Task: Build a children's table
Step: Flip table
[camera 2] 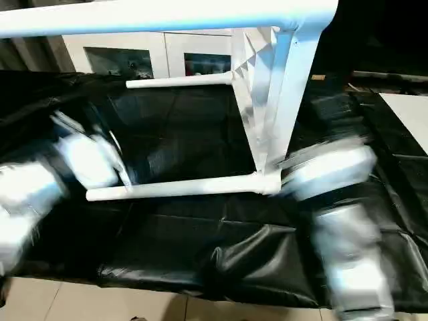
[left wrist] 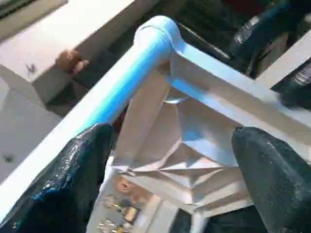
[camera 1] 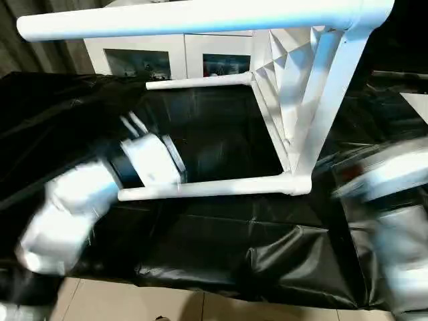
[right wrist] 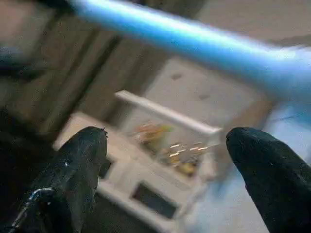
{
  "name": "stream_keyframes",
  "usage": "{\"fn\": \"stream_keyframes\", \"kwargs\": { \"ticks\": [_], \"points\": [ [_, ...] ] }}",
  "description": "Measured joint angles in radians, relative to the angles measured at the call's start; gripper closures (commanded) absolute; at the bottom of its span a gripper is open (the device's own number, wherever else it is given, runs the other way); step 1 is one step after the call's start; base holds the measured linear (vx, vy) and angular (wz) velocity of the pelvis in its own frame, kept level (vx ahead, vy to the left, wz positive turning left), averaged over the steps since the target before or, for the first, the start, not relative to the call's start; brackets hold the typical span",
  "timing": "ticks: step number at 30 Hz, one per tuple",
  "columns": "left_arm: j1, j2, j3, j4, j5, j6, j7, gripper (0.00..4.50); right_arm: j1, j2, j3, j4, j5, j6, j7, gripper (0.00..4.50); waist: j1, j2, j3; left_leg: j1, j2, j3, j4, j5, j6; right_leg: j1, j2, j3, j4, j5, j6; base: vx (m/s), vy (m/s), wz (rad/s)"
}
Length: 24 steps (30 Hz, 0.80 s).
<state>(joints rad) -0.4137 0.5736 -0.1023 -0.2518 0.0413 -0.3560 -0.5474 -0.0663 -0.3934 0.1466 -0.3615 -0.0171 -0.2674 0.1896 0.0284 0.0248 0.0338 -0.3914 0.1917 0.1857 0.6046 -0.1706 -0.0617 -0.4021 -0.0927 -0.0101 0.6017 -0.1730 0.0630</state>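
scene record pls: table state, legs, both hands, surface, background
table: children's table tipped on its side, ribbed underside facing left
legs: three seen fitted in corner sockets, pointing left; lowest leg lies on the sheet
left hand: open, holding nothing, near a corner socket
right hand: open, empty
surface: black sheet
background: white cabinet with glass doors

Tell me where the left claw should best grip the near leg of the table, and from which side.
Probably mid-length on the near leg, coming down from above. The children's table lies on its side, so this leg runs level just above the black sheet, a slim round tube open jaws can straddle.
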Motion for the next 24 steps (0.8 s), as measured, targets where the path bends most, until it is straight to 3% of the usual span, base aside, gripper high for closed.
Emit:
{"fn": "stream_keyframes", "kwargs": {
  "ticks": [6,9,18,24],
  "points": [
    [-0.105,0.06,0.018,0.096,0.229,-0.038,0.112,0.15,0.002,-0.005,0.131,0.094,-0.042,0.066,0.123,0.14,0.001,-0.003,0.001,-0.001,0.0,-0.004,0.0,0.0,0.0,0.0,0.001,-0.002,0.0,0.001,-0.002,0.0,0.0,0.0],
    [-0.145,0.079,0.034,0.163,0.298,-0.037,0.157,0.15,-0.009,0.012,0.162,0.129,-0.054,0.084,0.14,0.14,0.002,-0.003,0.001,-0.002,-0.001,-0.005,0.0,0.0,0.0,-0.001,0.001,-0.002,0.001,0.002,-0.003,0.0,0.0,0.0],
    [-0.267,0.121,0.098,0.283,0.433,-0.062,0.333,0.15,-0.028,0.046,0.162,0.149,-0.079,0.085,0.118,0.14,0.004,-0.002,0.001,-0.003,-0.001,-0.007,0.0,0.0,0.0,-0.001,0.001,-0.003,0.001,0.004,-0.007,0.0,0.0,0.0],
    [-0.282,0.129,0.093,0.337,0.472,-0.104,0.373,0.15,-0.029,0.059,0.161,0.15,-0.101,0.085,0.114,0.14,0.004,0.0,0.001,-0.003,-0.001,-0.008,0.0,0.0,0.0,-0.002,0.001,-0.003,0.001,0.005,-0.009,0.0,0.0,0.0]
  ]
}}
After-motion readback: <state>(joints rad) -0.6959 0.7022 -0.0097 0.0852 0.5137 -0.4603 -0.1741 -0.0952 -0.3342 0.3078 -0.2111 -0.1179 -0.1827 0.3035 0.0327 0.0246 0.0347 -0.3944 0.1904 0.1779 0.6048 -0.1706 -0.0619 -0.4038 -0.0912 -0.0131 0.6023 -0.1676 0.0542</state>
